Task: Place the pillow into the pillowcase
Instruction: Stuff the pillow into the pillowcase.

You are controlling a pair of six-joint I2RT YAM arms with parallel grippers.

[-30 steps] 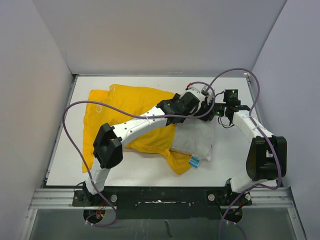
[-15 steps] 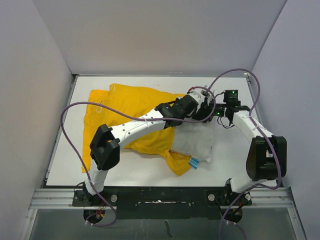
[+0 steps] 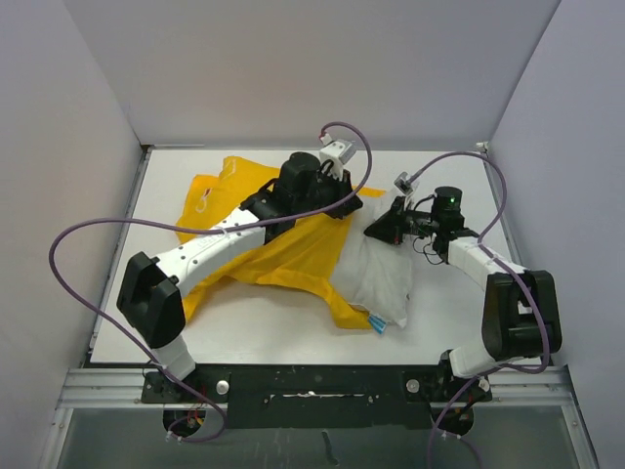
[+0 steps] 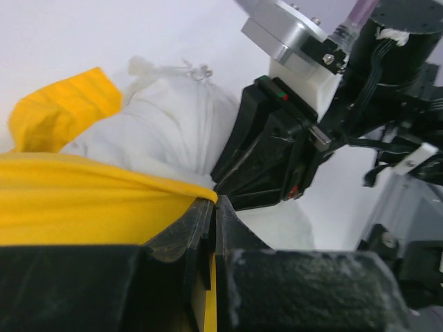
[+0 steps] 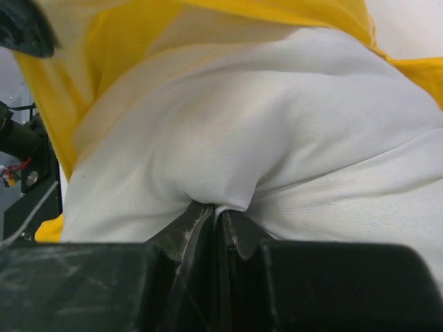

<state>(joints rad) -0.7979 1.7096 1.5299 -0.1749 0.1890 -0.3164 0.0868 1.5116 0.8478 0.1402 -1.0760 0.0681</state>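
Having swung away from the upper right corner of the pillow [image 3: 383,278], where it hovered half open a second ago, the left gripper [image 4: 210,207] is now clamped tight on a yellow hem of the pillowcase [image 3: 293,252] and carried up toward the top middle of the overhead frame, so the cloth rises in a ridge over the pillow's upper left edge. The right gripper [image 5: 218,211], which was slightly parted a moment back, has pinched down on a fold of white pillow fabric and holds it at right of centre. I judge this to be the mouth-opening step: one arm lifts the sack's lip while the other anchors the stuffing. The pillow lies at lower right of centre on the table [image 3: 254,327], its left side under yellow and most of its body bare, so much of the insertion remains. A small blue tag [image 3: 377,322] pokes out at its lower corner. The left forearm lies across the pillowcase and may pin it; the two grippers sit close together at the opening, and the purple cable [image 3: 73,244] loops wide at left.
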